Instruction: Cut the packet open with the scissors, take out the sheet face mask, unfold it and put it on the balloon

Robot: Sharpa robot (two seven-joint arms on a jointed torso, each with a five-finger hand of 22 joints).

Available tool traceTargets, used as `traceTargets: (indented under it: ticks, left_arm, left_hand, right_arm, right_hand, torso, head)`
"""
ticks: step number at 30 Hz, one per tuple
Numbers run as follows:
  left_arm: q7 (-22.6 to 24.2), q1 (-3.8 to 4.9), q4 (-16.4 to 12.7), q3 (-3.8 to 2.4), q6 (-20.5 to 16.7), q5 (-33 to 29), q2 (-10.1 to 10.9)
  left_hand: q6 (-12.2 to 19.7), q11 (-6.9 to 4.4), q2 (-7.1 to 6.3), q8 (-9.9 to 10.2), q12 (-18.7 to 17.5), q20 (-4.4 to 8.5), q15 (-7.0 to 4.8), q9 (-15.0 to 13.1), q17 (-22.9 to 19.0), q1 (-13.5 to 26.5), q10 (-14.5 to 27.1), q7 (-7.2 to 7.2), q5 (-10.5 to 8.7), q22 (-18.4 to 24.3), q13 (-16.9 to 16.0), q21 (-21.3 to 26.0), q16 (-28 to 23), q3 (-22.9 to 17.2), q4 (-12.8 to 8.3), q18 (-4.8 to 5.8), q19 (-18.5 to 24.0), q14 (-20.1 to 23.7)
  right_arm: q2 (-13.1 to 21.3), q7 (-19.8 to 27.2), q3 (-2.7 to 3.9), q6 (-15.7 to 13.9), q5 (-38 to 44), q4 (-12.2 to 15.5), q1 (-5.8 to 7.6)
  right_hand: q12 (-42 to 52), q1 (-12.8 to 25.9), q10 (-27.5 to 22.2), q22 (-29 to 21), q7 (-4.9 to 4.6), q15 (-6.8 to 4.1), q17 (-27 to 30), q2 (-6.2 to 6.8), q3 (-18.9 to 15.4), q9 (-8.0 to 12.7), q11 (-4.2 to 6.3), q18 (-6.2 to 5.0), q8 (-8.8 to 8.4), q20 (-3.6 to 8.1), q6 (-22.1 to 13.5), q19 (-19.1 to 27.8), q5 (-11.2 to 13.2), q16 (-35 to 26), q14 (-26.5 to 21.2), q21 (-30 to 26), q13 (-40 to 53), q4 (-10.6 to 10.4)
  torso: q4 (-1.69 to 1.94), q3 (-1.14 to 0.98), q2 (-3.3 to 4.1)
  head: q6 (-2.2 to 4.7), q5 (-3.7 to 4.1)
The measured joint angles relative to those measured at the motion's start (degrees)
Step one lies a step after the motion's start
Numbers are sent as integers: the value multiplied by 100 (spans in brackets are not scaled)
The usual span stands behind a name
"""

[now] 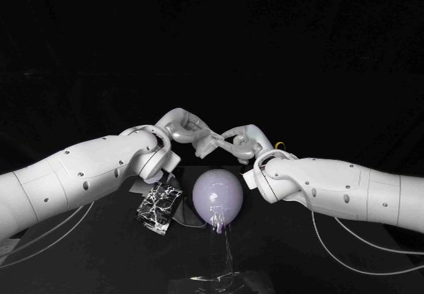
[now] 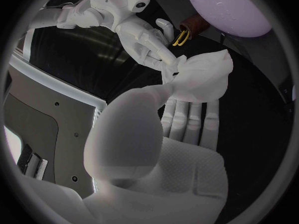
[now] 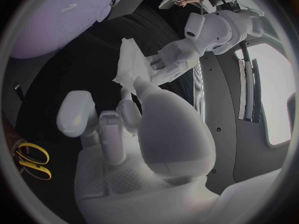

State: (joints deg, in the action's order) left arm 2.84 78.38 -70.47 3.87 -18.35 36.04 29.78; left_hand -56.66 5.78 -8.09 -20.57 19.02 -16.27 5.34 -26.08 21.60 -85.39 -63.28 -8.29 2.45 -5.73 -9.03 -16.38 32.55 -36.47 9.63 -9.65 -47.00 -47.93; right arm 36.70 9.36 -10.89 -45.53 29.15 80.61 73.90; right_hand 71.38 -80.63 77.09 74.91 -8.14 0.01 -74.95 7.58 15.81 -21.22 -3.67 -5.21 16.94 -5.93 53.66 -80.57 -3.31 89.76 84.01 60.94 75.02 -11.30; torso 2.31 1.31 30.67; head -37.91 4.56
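a black foil packet with a silver crackle pattern lies on the black table under the left arm. what it holds cannot be told, and no writing on it can be read. the left hand pinches a crumpled white sheet face mask between thumb and fingers, held up off the table. the pale lilac oval balloon sits just below the two hands in the head view, apart from the mask. the right hand pinches the mask's other edge, fingers meeting the left hand's. yellow-handled scissors lie near the right hand.
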Motion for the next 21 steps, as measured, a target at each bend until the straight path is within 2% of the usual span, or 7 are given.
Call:
traceTargets:
  ticks: [3,7,13,15,17,21]
  left_arm:
    - [1,0,-3,-1,-2,-16,-1]
    - [4,0,-6,-1,-7,-37,-1]
    - [9,0,-7,-1,-27,-66,4]
    - [10,0,-7,-1,-34,-73,5]
    - [11,0,-7,-1,-42,-80,6]
    - [13,0,-7,-1,-53,-95,7]
  left_hand:
    - [0,0,0,0,0,0,0,0,0,0,0,0,21,0,0,0,0,0,0,0,0,0]
    - [0,0,0,0,0,0,0,0,-1,0,0,0,21,0,0,0,0,0,0,2,0,0]
    - [1,1,2,2,0,0,0,0,-1,2,1,0,21,0,1,-23,0,1,0,4,0,0]
    - [1,1,2,3,0,0,0,0,-1,18,1,0,21,1,1,-23,0,1,0,36,0,0]
    - [1,1,7,3,0,0,0,-1,1,38,1,0,21,1,1,-23,0,1,0,39,0,0]
    - [1,1,0,4,0,0,0,-3,3,45,1,0,21,1,2,-23,0,1,0,40,0,0]
  right_arm:
    - [-1,-16,0,0,21,2,0]
    - [3,-47,0,-8,63,2,0]
    - [23,-100,0,-29,115,-8,0]
    - [28,-113,0,-36,127,-8,0]
    - [32,-125,0,-44,138,-8,0]
    - [36,-144,0,-62,157,-13,0]
  right_hand:
    - [38,-27,31,1,55,0,0,-27,-16,-13,31,1,48,17,101,-17,0,4,0,77,0,16]
    - [81,-73,80,2,124,-65,0,-73,-15,-33,81,3,123,60,239,-60,0,4,2,171,-1,15]
    - [139,-74,124,4,163,-96,4,-74,-15,-44,125,4,171,91,290,-90,0,4,-7,248,-1,16]
    - [178,-107,153,4,183,-120,5,-107,-13,-55,155,6,211,111,350,-110,0,4,10,292,-2,17]
    - [224,-182,182,3,248,-149,5,-182,48,-76,185,29,275,144,415,-143,26,1,0,374,12,79]
    - [295,-264,182,3,301,-202,5,-264,116,-107,186,42,345,182,509,-180,26,0,7,461,9,147]
  torso:
    - [1,-1,0]
    - [3,0,0]
    - [3,0,1]
    - [4,-1,1]
    - [3,-1,1]
    - [3,1,1]
  head:
    - [0,0]
    - [3,0]
    - [4,-4]
    - [4,-7]
    - [4,-8]
    - [4,-7]
